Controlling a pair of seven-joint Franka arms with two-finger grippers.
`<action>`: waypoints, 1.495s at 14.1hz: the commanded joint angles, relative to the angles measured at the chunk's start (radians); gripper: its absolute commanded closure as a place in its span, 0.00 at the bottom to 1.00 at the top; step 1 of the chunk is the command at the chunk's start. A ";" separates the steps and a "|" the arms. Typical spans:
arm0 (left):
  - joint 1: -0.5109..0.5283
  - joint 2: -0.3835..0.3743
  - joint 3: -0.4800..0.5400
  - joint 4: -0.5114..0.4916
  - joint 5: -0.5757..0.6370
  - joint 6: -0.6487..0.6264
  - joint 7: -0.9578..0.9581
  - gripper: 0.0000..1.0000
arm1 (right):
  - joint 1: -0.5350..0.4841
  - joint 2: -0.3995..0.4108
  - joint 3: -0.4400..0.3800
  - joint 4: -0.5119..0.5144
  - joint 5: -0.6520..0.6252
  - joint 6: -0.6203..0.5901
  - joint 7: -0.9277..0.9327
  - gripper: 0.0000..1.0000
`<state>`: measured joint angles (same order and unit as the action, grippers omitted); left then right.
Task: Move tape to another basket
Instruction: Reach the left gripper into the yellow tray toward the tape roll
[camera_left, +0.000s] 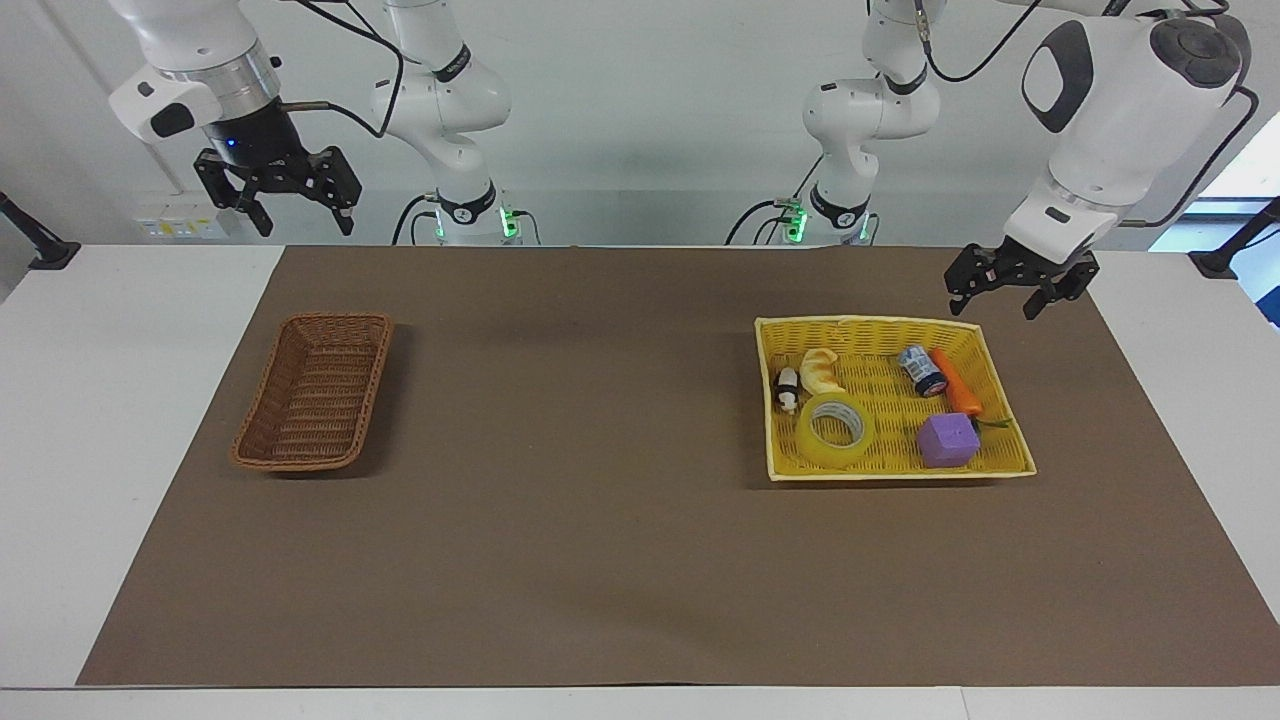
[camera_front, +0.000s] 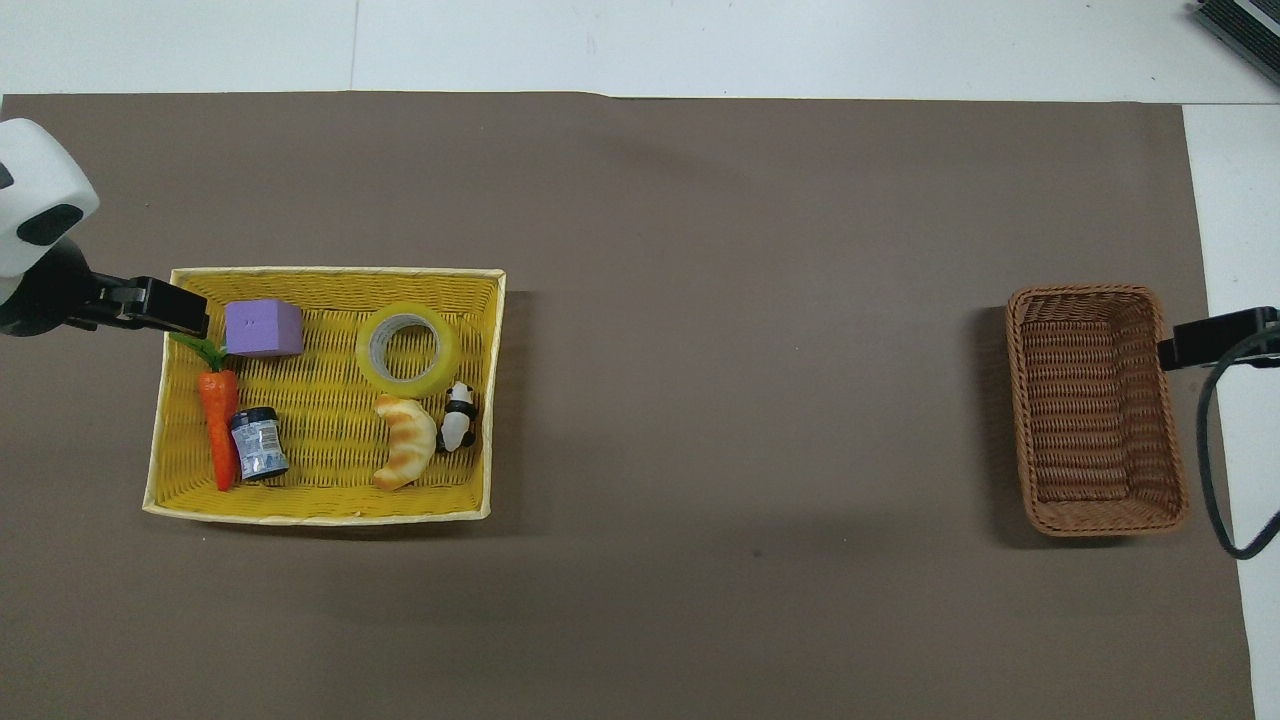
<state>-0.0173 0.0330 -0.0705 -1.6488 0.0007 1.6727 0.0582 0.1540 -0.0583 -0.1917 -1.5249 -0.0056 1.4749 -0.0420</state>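
Inside yellow basket (camera_left: 770, 400), tape (camera_left: 836, 430) lies flat beside purple cube (camera_left: 947, 440). Likely light, stiff, slick-sided; grip across the ring wall, one finger in the core. Left gripper (camera_left: 1010, 295) hovers over basket corner, jaws apart; right gripper (camera_left: 277, 195) waits raised, jaws apart.

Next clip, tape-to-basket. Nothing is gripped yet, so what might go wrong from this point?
1. The tape lies flat in the yellow basket, close to the panda figure and croissant; the open left gripper, raised by the basket's corner, may knock them when it descends.
2. The purple cube sits beside the tape, inviting a wrong pick.
3. The brown wicker basket is narrow and under the waiting open right gripper, so the drop could catch its rim.
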 joint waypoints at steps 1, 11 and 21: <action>-0.016 -0.027 0.008 -0.083 -0.013 0.073 -0.008 0.00 | -0.004 0.005 0.000 0.009 0.004 -0.004 -0.021 0.00; -0.055 0.056 0.008 -0.273 -0.025 0.358 -0.001 0.00 | -0.004 0.005 0.000 0.009 0.004 -0.004 -0.021 0.00; -0.118 0.197 0.008 -0.362 -0.169 0.578 -0.129 0.23 | -0.004 0.005 0.000 0.009 0.004 -0.004 -0.021 0.00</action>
<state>-0.1188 0.2362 -0.0786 -1.9716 -0.1195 2.2097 -0.0498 0.1540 -0.0583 -0.1917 -1.5249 -0.0056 1.4749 -0.0420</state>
